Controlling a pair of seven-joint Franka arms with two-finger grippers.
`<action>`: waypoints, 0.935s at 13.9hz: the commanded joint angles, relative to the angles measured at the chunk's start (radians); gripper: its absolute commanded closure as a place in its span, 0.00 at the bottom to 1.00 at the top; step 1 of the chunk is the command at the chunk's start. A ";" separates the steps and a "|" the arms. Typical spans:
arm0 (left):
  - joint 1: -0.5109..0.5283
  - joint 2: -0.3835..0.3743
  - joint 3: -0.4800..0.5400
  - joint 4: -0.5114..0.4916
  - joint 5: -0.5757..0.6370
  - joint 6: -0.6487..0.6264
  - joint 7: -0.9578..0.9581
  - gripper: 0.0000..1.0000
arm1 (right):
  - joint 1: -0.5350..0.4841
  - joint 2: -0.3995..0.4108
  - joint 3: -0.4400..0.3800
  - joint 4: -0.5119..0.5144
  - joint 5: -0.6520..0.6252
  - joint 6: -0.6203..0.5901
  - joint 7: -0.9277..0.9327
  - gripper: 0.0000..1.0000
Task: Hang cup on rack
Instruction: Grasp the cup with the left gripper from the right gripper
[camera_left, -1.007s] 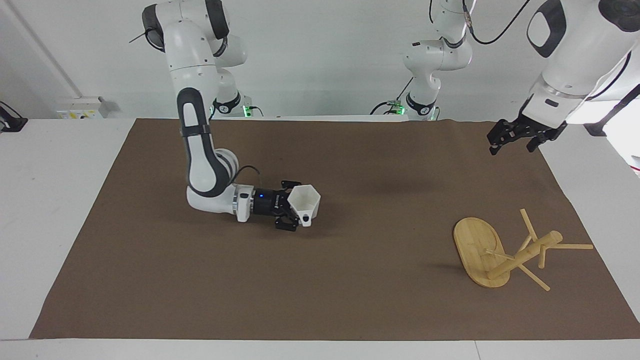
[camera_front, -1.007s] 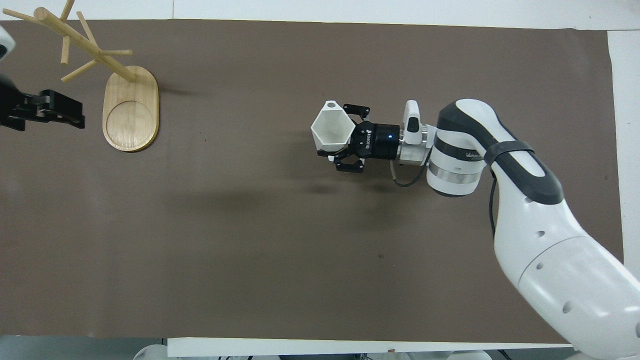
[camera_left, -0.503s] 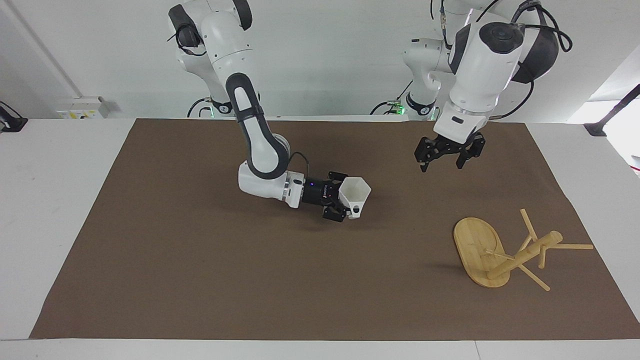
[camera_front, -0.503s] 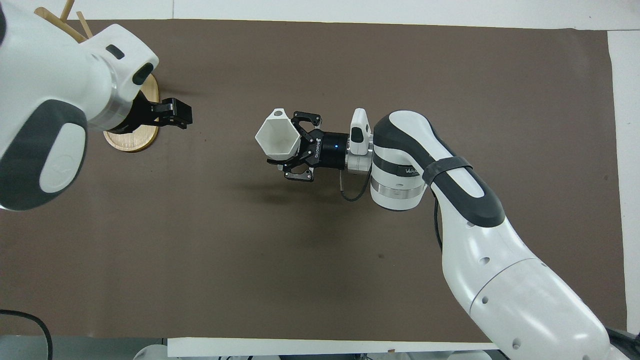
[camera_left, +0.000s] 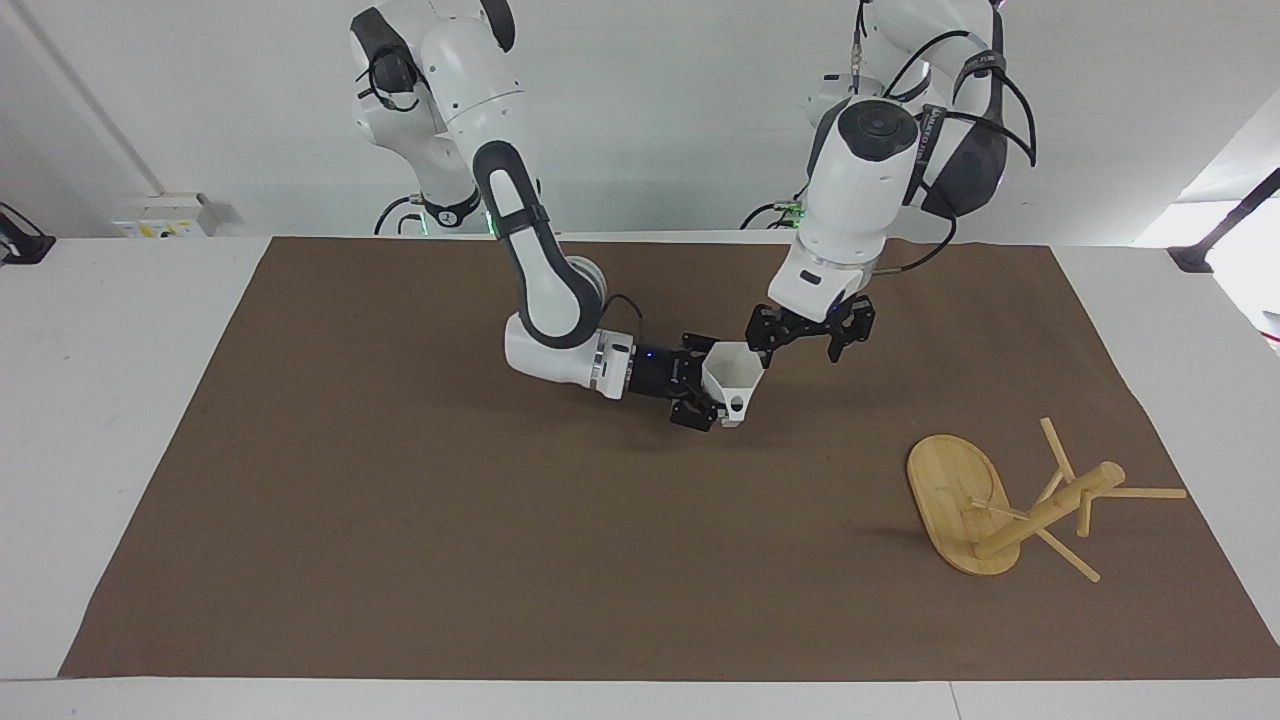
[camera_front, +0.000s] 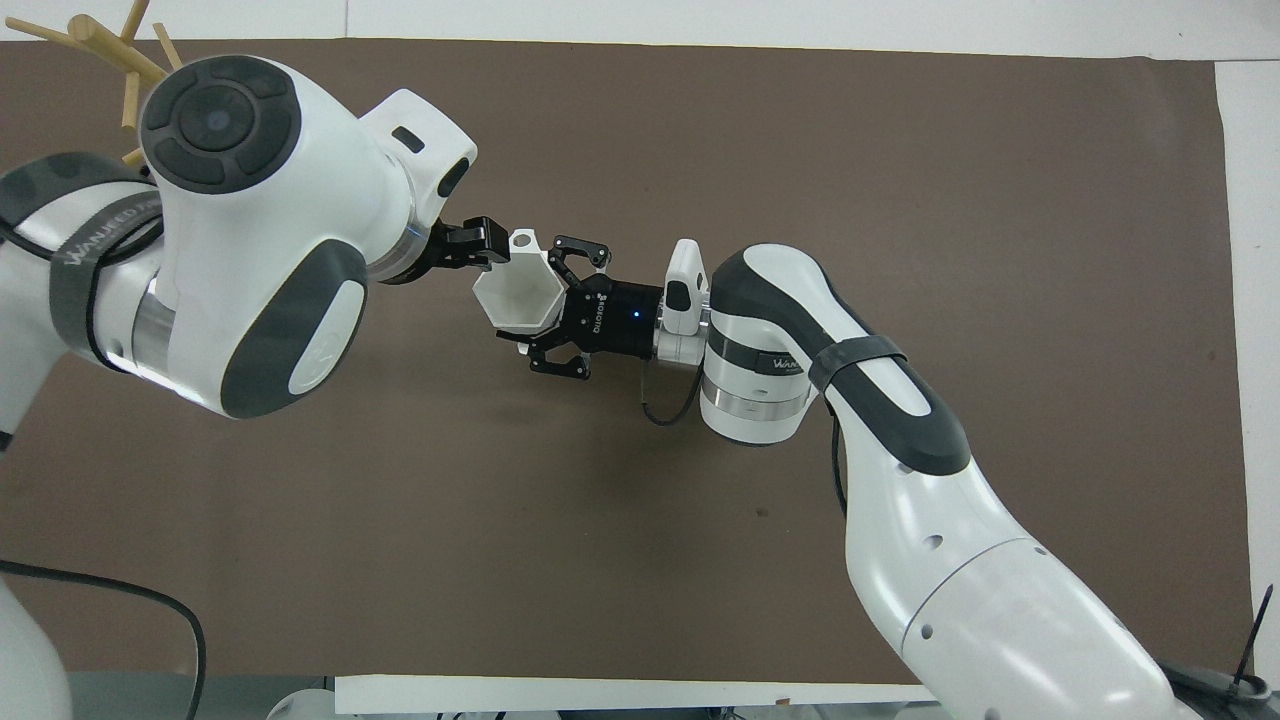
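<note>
Above brown mat (camera_left: 400, 520), right gripper (camera_left: 705, 392) clamps cup (camera_left: 733, 376); facing view alone shows left gripper (camera_left: 805, 335) spread.

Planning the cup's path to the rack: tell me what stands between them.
Nothing rests on the mat between the cup, held by the right tool, and the rack toward the left arm's end. Only the left tool hangs beside the cup, over that stretch.

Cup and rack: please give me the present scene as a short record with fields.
cup: white, held above the brown mat, mouth turned up
right gripper: shut on the cup
left gripper: open, beside the cup's rim
rack: stands on the mat toward the left arm's end, pegs bare
</note>
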 joint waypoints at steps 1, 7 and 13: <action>-0.029 0.016 0.016 -0.008 -0.010 0.018 -0.018 0.00 | 0.000 -0.001 -0.004 -0.001 0.028 0.007 -0.024 0.89; -0.035 0.006 0.013 -0.082 -0.011 0.063 -0.035 0.32 | 0.000 -0.001 -0.004 0.003 0.028 0.017 -0.024 0.89; -0.052 -0.011 0.011 -0.131 -0.014 0.113 -0.091 0.99 | 0.000 -0.001 -0.004 0.011 0.028 0.030 -0.022 0.88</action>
